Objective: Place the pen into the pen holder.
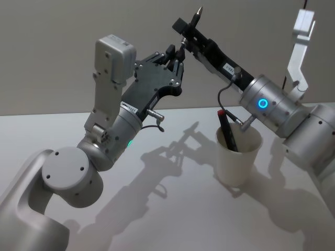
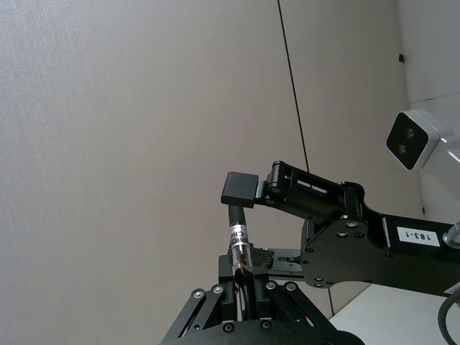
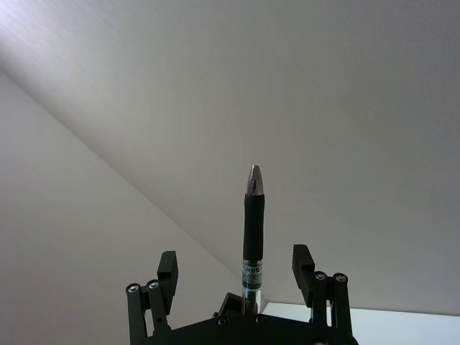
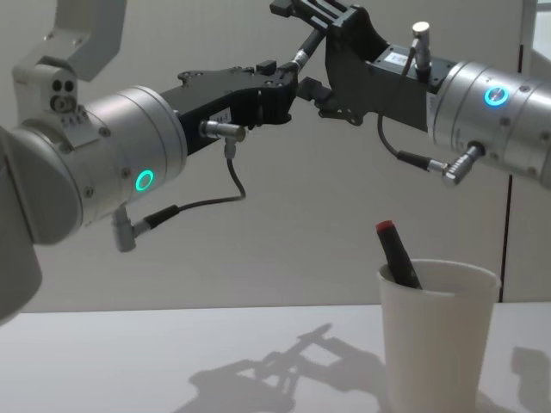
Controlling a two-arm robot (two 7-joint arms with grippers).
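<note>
On the white tabletop [image 1: 157,219] stands the pen holder [image 1: 238,157], a plain white paper cup, over toward the robot's right. A dark marker with a red end [image 1: 227,130] leans inside it, its top poking above the rim.

Above and behind the cup, both arms are raised and their hands meet in mid-air in front of the bare wall [image 1: 63,42]. The pen [image 1: 196,18], black-gripped with a silvery pointed tip, stands between them, tip up. The left hand [image 1: 177,58] comes in from the left and its fingers are closed on the pen's lower barrel; from that wrist's camera the clear, labelled part of the barrel rises straight out of the jaws. The right hand [image 1: 189,32] reaches in from the right, higher up along the pen. From its own wrist camera its two fingers [image 3: 167,267] stand spread wide on either side of the shaft, not touching it.
</note>
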